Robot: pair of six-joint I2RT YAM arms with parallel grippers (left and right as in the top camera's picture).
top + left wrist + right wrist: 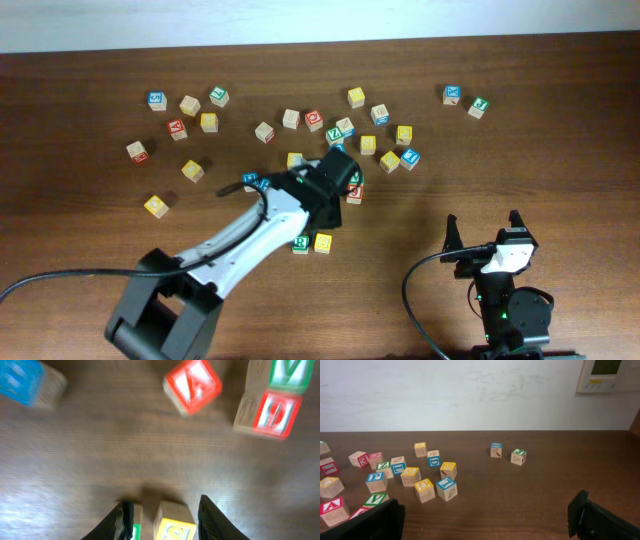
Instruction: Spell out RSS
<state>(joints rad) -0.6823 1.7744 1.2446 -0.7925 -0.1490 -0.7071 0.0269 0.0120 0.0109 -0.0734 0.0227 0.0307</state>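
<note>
We log dark wooden tabletop (560, 150), white wall (470, 395) behind; left pincer (162, 506) apart above yellow S cube (174, 527), right pincer (483, 224) apart.

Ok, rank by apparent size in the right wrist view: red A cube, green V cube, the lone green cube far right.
1. Red A cube, nearest.
2. Green V cube.
3. Lone green cube.
Nearness drives this; real sizes may match.

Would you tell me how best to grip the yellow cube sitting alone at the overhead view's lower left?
Grip the yellow cube by two opposite side faces, coming straight down. Those faces are flat and parallel, and no other cube stands close, leaving room on either side. It looks turned askew, so the wrist should match.
</note>
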